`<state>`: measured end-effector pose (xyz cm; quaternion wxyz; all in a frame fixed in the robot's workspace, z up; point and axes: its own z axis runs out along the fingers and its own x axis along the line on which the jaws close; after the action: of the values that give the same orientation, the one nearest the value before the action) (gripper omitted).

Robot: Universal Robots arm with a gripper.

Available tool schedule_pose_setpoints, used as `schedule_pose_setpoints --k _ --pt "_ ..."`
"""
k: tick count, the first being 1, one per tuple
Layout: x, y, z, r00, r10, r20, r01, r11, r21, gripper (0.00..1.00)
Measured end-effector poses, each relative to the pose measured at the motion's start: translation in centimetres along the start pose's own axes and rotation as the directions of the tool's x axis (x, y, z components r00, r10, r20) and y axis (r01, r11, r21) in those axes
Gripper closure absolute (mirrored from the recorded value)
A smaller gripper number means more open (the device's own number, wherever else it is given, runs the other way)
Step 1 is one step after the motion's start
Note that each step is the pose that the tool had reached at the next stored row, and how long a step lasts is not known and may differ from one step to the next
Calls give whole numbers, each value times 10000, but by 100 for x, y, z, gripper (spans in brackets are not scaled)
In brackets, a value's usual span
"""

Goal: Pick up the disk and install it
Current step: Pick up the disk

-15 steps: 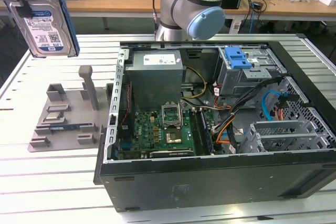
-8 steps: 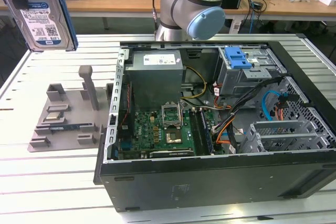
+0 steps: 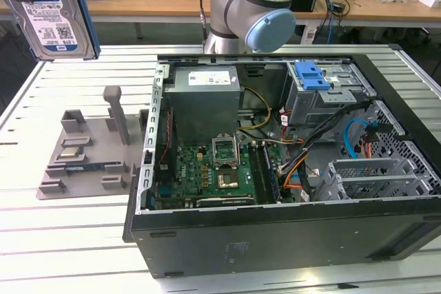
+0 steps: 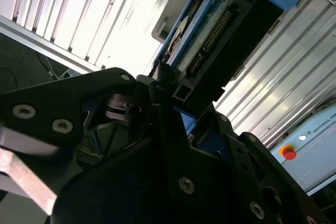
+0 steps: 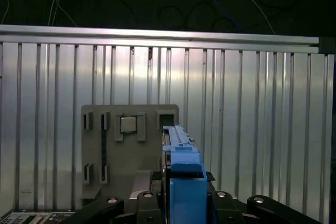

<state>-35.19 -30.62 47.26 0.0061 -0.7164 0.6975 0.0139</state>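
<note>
The disk [image 3: 52, 18], a silver-grey drive with a white-and-blue label and blue side rails, hangs in the air at the exterior view's upper left, above the table and clear of the computer case [image 3: 275, 239]. In the second wrist view my gripper [image 4: 173, 103] is shut on the disk [image 4: 220, 30], its black fingers [image 4: 105, 87] clamping the end with the connector side showing. The first wrist view looks along the disk's blue rail [image 5: 181, 166], held edge-on between the gripper [image 5: 181, 195] arms above the grey fixture plate [image 5: 131, 145].
The open case holds a grey power-supply box [image 3: 203, 98], a motherboard [image 3: 213, 170], cables and a blue bracket [image 3: 313, 74] on the drive cage. A grey fixture [image 3: 86, 153] with slots and a post lies on the slatted table at the exterior view's left. The arm's base [image 3: 251, 5] stands behind the case.
</note>
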Motion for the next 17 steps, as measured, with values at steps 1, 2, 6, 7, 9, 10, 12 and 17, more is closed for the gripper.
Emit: schedule_pose_setpoints --k 1,2,6,7,9,10,12,17 --pt "-1 0 -18 10000 0 -1 0 10000 -1 63" --pt "-2 0 -33 10000 0 0 0 10000 0 63" --pt "-3 1 -79 10000 0 -1 0 10000 -1 63" --pt "-3 1 -91 10000 0 0 0 10000 0 63" --pt "-5 1 -144 10000 0 -1 0 10000 0 63" --pt "-6 2 -170 10000 0 0 0 10000 -1 63" --pt "-10 2 -221 10000 0 -1 0 10000 0 63" --pt "-21 3 -387 10000 0 0 0 10000 -1 63"
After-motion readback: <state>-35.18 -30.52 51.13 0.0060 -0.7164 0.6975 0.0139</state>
